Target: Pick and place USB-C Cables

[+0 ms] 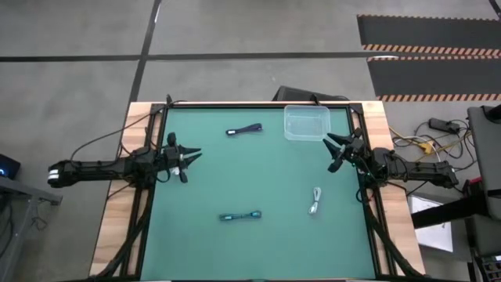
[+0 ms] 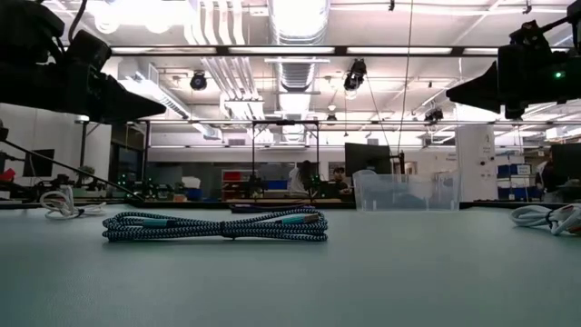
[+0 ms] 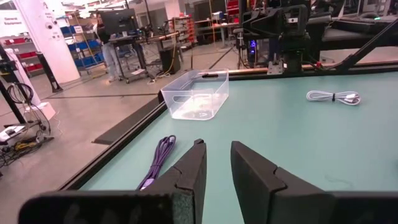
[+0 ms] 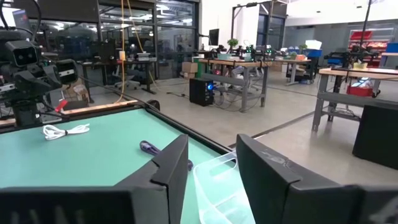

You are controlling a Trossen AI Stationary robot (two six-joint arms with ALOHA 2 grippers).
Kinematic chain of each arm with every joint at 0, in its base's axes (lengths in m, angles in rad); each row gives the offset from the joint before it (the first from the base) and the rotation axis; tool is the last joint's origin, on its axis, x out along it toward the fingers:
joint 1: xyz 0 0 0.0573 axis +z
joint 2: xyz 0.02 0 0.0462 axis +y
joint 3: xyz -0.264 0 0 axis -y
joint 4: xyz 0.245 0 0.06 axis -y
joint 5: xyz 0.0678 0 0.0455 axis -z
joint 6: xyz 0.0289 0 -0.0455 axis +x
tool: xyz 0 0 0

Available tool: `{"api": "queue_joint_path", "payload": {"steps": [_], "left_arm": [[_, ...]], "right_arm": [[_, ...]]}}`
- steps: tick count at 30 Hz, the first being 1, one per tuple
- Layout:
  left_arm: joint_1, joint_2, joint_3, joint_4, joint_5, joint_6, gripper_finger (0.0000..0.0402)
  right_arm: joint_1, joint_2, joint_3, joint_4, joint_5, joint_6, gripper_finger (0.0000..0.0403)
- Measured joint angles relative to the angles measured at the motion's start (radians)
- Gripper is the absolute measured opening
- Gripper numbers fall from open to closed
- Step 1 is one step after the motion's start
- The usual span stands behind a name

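Four bundled USB-C cables lie flat on the green mat. The dark navy one (image 1: 244, 130) is at the far middle, the teal one (image 1: 239, 216) near the front middle, and the white-grey ones (image 1: 315, 200) at the left and right. My left gripper (image 1: 188, 155) hovers open over the mat's left side. In the left wrist view (image 3: 217, 168) it points past the dark cable (image 3: 158, 160). My right gripper (image 1: 333, 149) hovers open at the right, beside the clear bin (image 1: 306, 123). Its wrist view (image 4: 214, 168) shows the bin's rim (image 4: 217, 180) just ahead.
The clear plastic bin (image 3: 196, 93) stands on the mat at the far right. The low view shows the teal cable (image 2: 215, 225) closest to the front edge and a white-grey cable (image 2: 545, 216) at the right. Wooden table strips and black frame rails border the mat.
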Motion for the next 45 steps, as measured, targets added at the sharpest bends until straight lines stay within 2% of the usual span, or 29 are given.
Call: {"api": "queue_joint_path", "payload": {"steps": [12,14,18,20,24,27,32,38,45], "left_arm": [[0.0,0.0,0.0,0.0,0.0,0.0,0.0058],[0.0,0.0,0.0,0.0,0.0,0.0,0.0058],[0.0,0.0,0.0,0.0,0.0,0.0,0.0058],[0.0,0.0,0.0,0.001,0.0,-0.001,0.0058],[0.0,0.0,0.0,0.011,0.003,-0.093,0.0058],[0.0,0.0,0.0,0.02,0.003,-0.197,0.0058],[0.0,-0.002,0.0,0.078,0.003,-0.211,0.0058],[0.0,-0.002,0.0,0.15,0.003,-0.21,0.0058],[0.0,-0.002,0.0,0.164,0.003,-0.21,0.0058]], "right_arm": [[0.0,0.0,0.0,0.002,0.0,0.027,0.0128],[0.0,0.0,0.0,0.009,-0.004,0.147,0.013],[0.0,-0.001,0.0,0.012,-0.027,0.526,0.0128],[-0.003,-0.001,0.0,0.014,-0.017,0.597,0.0126],[-0.003,-0.001,0.0,0.015,-0.014,0.59,0.0126],[-0.003,0.0,0.0,0.017,-0.076,0.622,0.0129],[-0.003,0.018,0.0,0.051,-0.137,0.59,0.0129],[-0.002,0.119,0.0,0.323,-0.284,0.461,0.0123],[-0.003,0.257,0.0,0.507,-0.282,0.403,0.0128]]}}
